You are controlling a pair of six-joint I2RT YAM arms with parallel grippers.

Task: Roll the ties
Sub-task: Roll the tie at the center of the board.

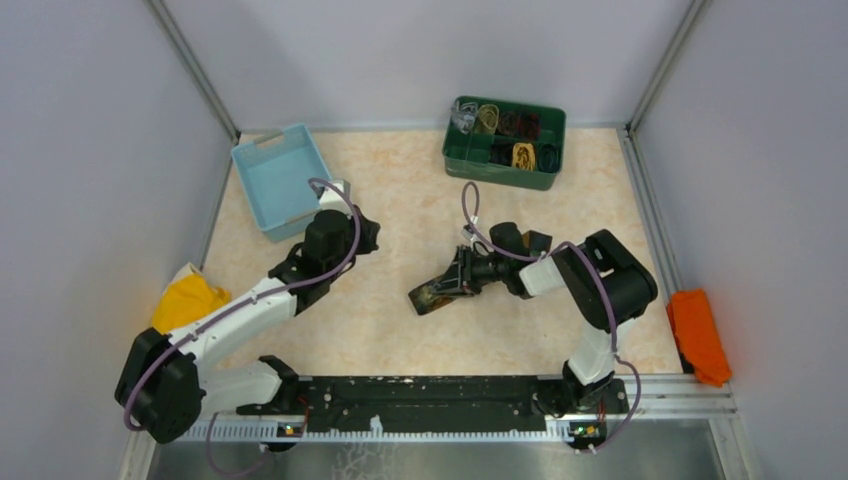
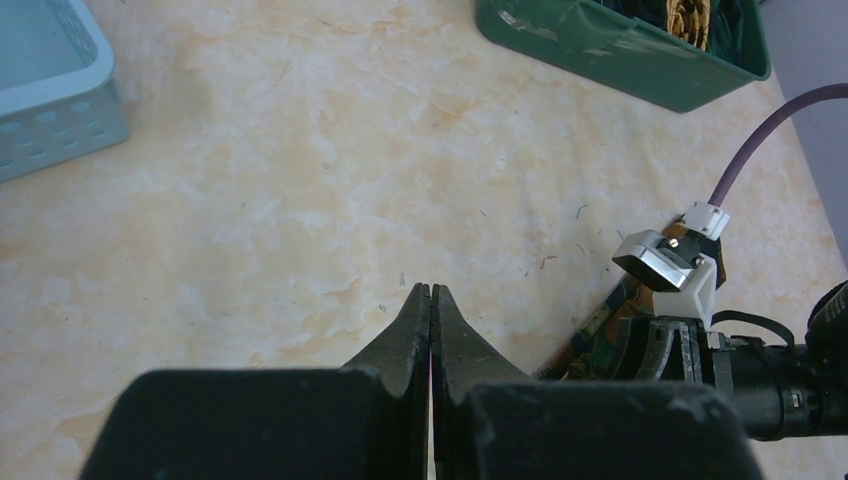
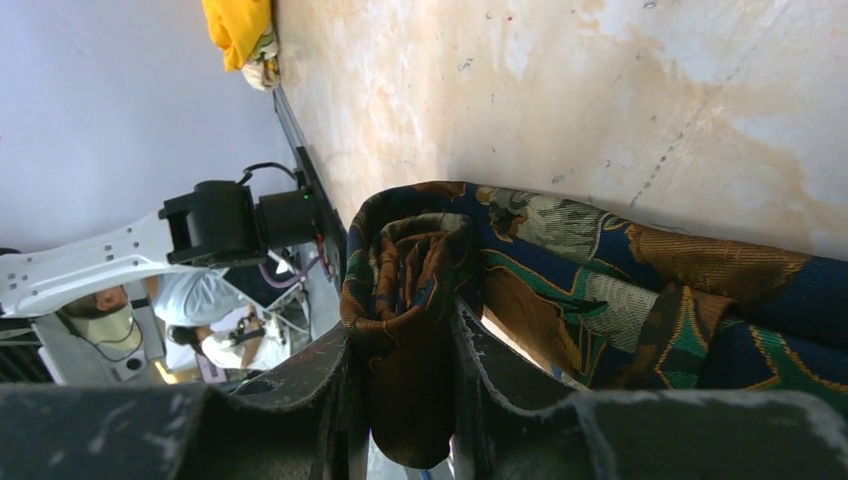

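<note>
A dark brown tie with gold-orange and teal pattern [image 1: 432, 297] lies mid-table, partly rolled. My right gripper [image 1: 452, 285] is slightly open around its rolled end; in the right wrist view the roll [image 3: 405, 300] sits between the fingers [image 3: 300, 385] and the rest of the tie [image 3: 620, 290] trails right on the table. My left gripper [image 2: 431, 300] is shut and empty, over bare table left of the tie [image 2: 600, 320]; it shows in the top view [image 1: 368, 232] near the blue bin.
A green bin [image 1: 505, 140] with several rolled ties stands at the back right, also in the left wrist view [image 2: 620, 50]. A light blue bin [image 1: 280, 178] stands back left. A yellow cloth [image 1: 188, 300] lies at the left edge, an orange cloth [image 1: 698, 335] at the right.
</note>
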